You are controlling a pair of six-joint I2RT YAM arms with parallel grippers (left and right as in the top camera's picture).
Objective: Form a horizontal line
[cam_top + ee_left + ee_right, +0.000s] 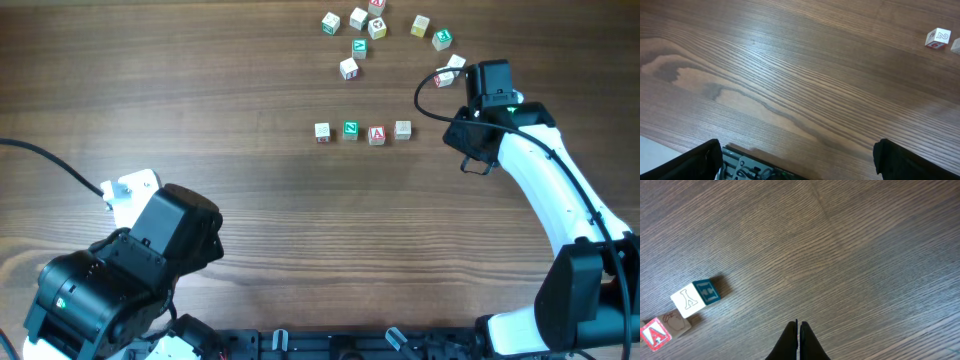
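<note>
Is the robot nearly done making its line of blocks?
Partway. Four cubes already stand in a row. Nothing is in hand: the right arm has its jaws shut and empty. Several loose cubes farther up the table may still need to join.

Overhead, I see four cubes side by side in a row [350, 129] running from 9 to 3 o'clock near the table's [200, 120] middle, with narrow gaps between them. A loose cluster of cubes [359, 47] lies behind the row at 12 o'clock, apart from it. My right claw [798, 327] sits at 3 o'clock of the row, with two cubes [455, 63] a little way off at its 11 to 12 o'clock. My left claw [797, 147] stands at 8 o'clock of the row, well apart from every cube.
</note>
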